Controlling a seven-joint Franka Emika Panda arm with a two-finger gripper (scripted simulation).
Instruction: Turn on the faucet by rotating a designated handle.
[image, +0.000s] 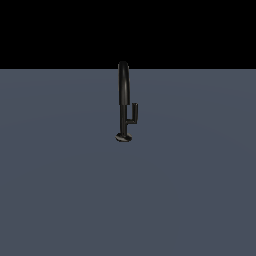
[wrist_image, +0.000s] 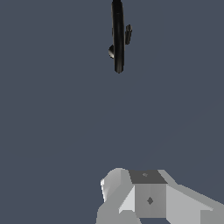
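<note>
The faucet (image: 123, 95) is a slim glossy black tap with a tall pipe arching over at the top, standing on a small round base (image: 123, 137) on the grey floor. The handle (image: 134, 112) is a short L-shaped lever, a side stub with an upright bar, on the exterior view's right of the pipe. The wrist view shows the faucet (wrist_image: 117, 39) from above, with the handle (wrist_image: 128, 34) beside the pipe. My gripper (wrist_image: 146, 192) shows only as a grey-white block at the frame edge, well apart from the faucet. It is not visible in the exterior view.
A flat grey-blue floor (image: 60, 190) spreads around the faucet, with black background beyond its far edge. No other objects show.
</note>
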